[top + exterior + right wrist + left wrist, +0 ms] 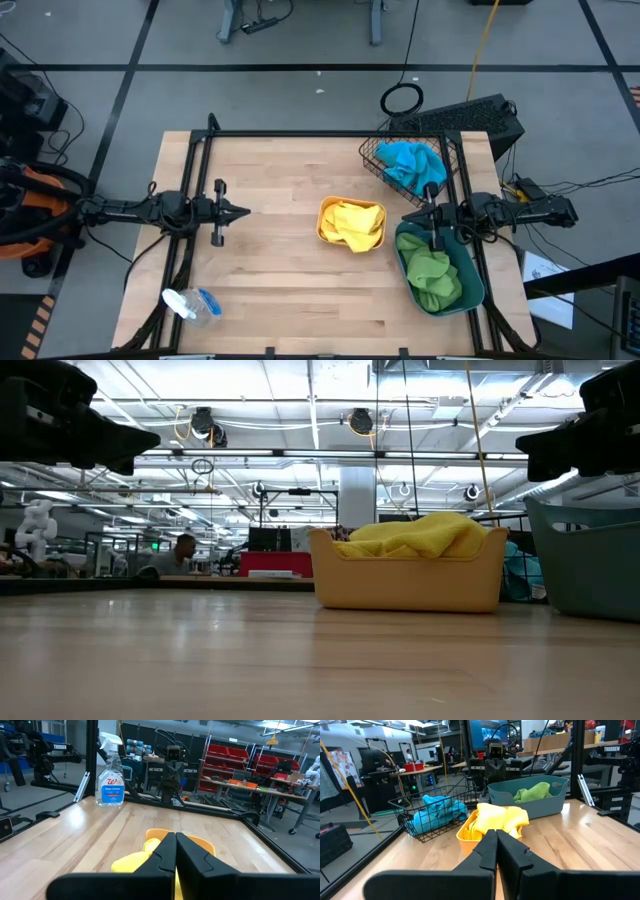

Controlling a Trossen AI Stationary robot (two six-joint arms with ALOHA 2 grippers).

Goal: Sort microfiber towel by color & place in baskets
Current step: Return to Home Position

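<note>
Claws on both arms are pinched shut and hold nothing. The left claw (pixel 243 211) hangs over the left side of the table (pixel 280 290). The right claw (pixel 408 215) hangs just right of the orange bin (pixel 322 222), by the far end of the teal bin (pixel 472 290). Yellow towels (pixel 355 226) lie in the orange bin, a green towel (pixel 432 276) lies in the teal bin, and a blue towel (pixel 412 160) lies in the wire basket (pixel 372 160) at the far right. I see no loose towel, so the sorting looks done. I think the step now is staying at rest. Next there is nothing to grab; each arm only needs to stay still at its own side, and the right one should not bump the bins.
</note>
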